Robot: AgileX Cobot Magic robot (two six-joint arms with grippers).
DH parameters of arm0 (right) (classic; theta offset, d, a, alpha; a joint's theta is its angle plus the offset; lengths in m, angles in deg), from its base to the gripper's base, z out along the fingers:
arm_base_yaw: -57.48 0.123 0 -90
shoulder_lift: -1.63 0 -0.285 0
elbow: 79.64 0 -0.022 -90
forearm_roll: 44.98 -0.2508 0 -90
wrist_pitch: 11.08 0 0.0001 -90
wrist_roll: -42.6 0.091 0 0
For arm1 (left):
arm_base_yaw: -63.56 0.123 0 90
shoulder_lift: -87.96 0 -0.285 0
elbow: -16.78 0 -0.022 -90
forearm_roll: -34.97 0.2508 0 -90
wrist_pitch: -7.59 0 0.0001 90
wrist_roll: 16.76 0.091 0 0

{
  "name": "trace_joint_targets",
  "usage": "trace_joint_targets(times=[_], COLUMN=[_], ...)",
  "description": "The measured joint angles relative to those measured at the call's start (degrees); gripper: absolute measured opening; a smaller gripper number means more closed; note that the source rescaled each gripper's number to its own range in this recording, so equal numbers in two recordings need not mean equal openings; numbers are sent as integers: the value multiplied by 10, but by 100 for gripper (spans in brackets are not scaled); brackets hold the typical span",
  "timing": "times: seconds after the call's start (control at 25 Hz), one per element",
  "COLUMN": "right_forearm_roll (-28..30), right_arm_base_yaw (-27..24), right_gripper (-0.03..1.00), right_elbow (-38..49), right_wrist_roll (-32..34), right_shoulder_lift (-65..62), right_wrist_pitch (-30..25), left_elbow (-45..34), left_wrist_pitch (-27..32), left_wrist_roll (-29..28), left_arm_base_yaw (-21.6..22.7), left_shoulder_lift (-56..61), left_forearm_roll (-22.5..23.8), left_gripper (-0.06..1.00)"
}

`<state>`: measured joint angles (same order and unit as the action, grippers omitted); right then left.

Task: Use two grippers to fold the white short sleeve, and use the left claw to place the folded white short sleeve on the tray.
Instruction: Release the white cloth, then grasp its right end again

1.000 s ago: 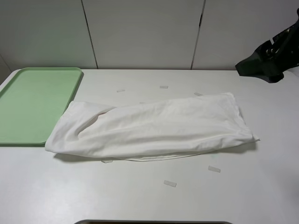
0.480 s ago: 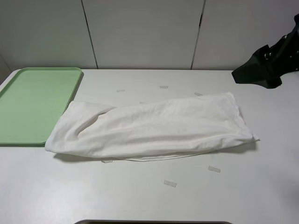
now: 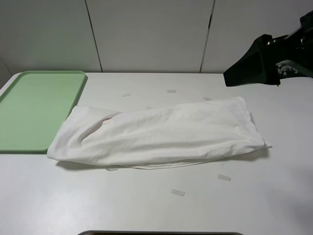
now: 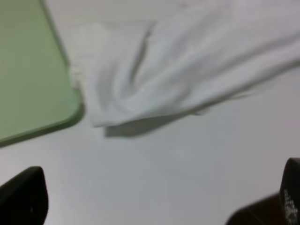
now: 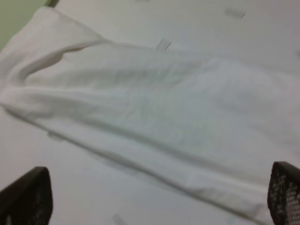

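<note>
At the near table edge, ext. high view, a dark strip (image 3: pixel 161 233) pokes into frame. Just past it is the white table (image 3: pixel 73 200) w/ two small paper strips (image 3: pixel 178 192) lying apart from each other. A third is half tucked under the shirt's near hem.

The left gripper (image 4: pixel 154 201) doesn't show in the ext. view. Its wrist view, blurry, has its fingers (image 4: pixel 21 199) at opposite sides of frame, jaws spread wide, holding nothing. It looks across the table to the shirt's L end and the tray's corner.

Mid-table lies the white short sleeve (image 3: pixel 156 134), folded lengthwise into a long wrinkled band running L-R. It's flat on the table, not on the tray. Its L end meets the near R corner of the tray (image 3: pixel 29 107); touching the rim or just over it, can't tell. The tray is pale green, at the table's far L. More paper bits lie beyond the shirt, twd the wall panels (image 3: pixel 146 34).

Far R, the right arm (image 3: pixel 259 63) hangs in the air above the shirt's R end, clear of the cloth. The right gripper (image 5: pixel 159 197) has its fingers (image 5: pixel 23 197) set wide apart too. It grips nothing, w/ only the shirt below.
</note>
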<state>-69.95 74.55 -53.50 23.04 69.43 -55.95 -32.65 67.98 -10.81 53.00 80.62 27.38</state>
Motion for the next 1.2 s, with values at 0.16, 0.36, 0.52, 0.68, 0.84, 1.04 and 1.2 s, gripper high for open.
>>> trace_joint_targets(times=[0.16, 0.36, 0.52, 0.68, 0.84, 1.04, 1.2], right_forearm_roll=[-9, -10, -10, -12, -12, -10, -5], right_arm_base_yaw=[0, 0, 0, 0, 0, 0, -18], right_gripper=[100, 100, 100, 100, 100, 100, 100], right_elbow=[0, 0, 0, 3, 4, 4, -12], right_wrist_roll=[15, 30, 37, 47, 54, 40, 21], right_shoulder_lift=[0, 0, 0, 0, 27, 109, 176], right_wrist_pitch=[-36, -58, -67, -67, -66, -19, 2], left_elbow=[0, 0, 0, 0, 0, 0, 0], left_wrist_pitch=[0, 0, 0, 0, 0, 0, 0], left_wrist_roll=[0, 0, 0, 0, 0, 0, 1], left_arm_base_yaw=[115, 198, 210, 212, 212, 212, 212], left_shoulder_lift=[0, 0, 0, 0, 0, 0, 0], left_forearm_roll=[0, 0, 0, 0, 0, 0, 0], left_gripper=[100, 100, 100, 100, 100, 100, 100])
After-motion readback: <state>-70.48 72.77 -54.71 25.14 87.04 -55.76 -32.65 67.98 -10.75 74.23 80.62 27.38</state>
